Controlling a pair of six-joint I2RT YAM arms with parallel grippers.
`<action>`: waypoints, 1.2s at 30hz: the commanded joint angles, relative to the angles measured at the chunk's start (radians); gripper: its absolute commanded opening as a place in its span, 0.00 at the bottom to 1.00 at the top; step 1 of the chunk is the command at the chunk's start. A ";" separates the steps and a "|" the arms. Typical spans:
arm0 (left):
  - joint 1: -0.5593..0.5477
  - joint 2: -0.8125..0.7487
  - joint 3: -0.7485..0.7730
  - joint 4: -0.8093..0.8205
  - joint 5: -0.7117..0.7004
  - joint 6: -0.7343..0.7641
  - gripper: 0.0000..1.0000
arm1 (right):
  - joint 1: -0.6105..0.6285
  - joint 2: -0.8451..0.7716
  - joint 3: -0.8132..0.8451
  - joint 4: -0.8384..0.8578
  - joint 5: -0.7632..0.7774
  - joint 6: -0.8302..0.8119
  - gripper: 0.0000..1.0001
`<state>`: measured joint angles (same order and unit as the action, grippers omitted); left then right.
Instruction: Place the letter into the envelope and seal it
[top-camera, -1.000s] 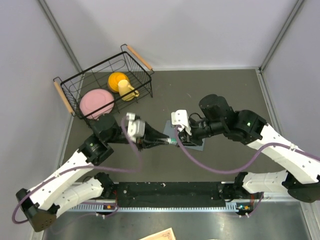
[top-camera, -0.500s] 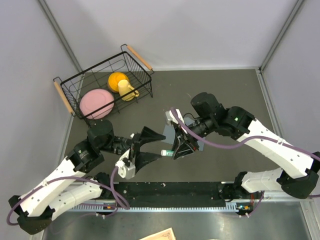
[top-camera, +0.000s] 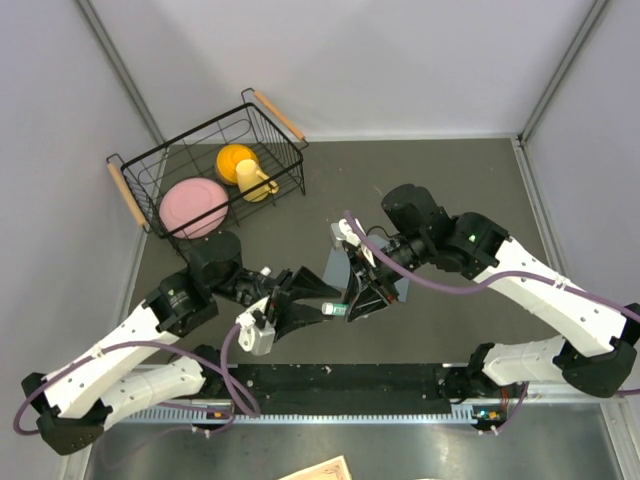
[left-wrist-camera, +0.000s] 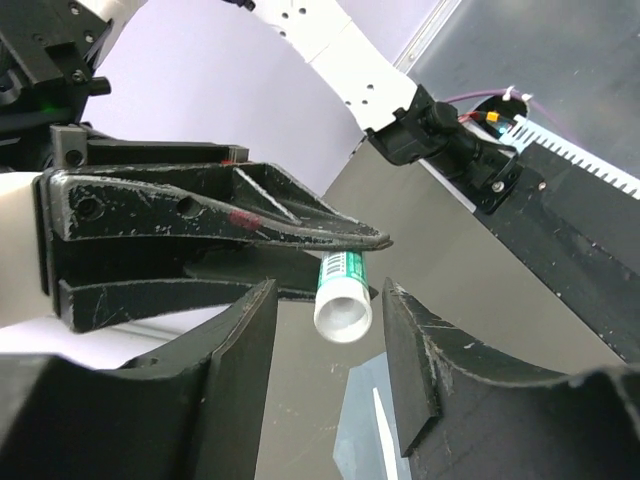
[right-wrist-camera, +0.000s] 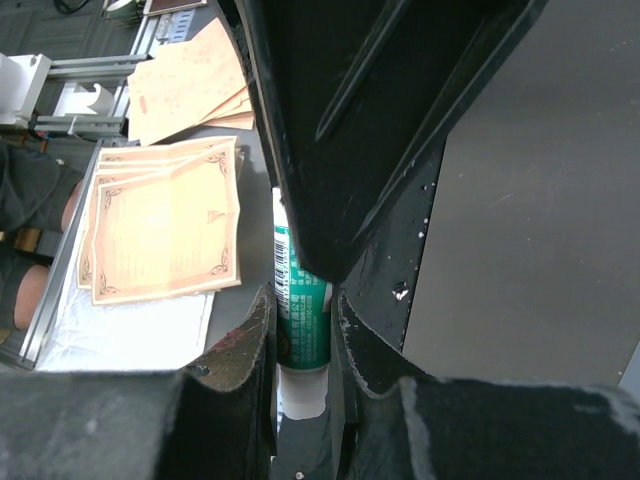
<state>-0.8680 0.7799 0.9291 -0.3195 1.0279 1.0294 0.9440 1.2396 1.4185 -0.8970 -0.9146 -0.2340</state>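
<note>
My right gripper (top-camera: 347, 304) (right-wrist-camera: 302, 300) is shut on a white-and-green glue stick (top-camera: 333, 310) (right-wrist-camera: 300, 320) and holds it above the table. My left gripper (top-camera: 326, 303) (left-wrist-camera: 328, 330) is open. Its fingers (left-wrist-camera: 240, 360) flank the stick's white end (left-wrist-camera: 342, 310) without touching it. The blue-grey envelope (top-camera: 398, 288) (left-wrist-camera: 365, 430) lies flat on the table under both grippers, mostly covered by the right one. A thin pale strip shows on it in the left wrist view. The letter is not in view.
A black wire basket (top-camera: 150, 160) stands at the back left with a pink plate (top-camera: 195, 205) and a yellow cup (top-camera: 245, 170). Several cream sheets with ornate borders (right-wrist-camera: 160, 220) (top-camera: 322, 470) lie beyond the table's near edge.
My left gripper has opened, rolled over and moved slightly towards the near edge until its fingers flank the glue stick. My right gripper has tilted down and towards the near edge with the stick.
</note>
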 joint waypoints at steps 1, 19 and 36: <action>-0.034 0.027 0.043 0.011 0.009 -0.006 0.49 | -0.005 0.006 0.031 0.052 -0.046 -0.004 0.00; -0.077 0.035 -0.019 0.123 0.069 0.006 0.33 | 0.039 -0.026 0.016 0.056 -0.102 -0.132 0.00; -0.101 0.029 -0.045 0.157 0.092 -0.061 0.00 | 0.050 -0.031 0.025 0.058 -0.047 -0.153 0.30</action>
<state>-0.9531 0.8204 0.9104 -0.2119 1.1072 1.0119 0.9867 1.2316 1.4189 -0.8753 -0.9974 -0.3832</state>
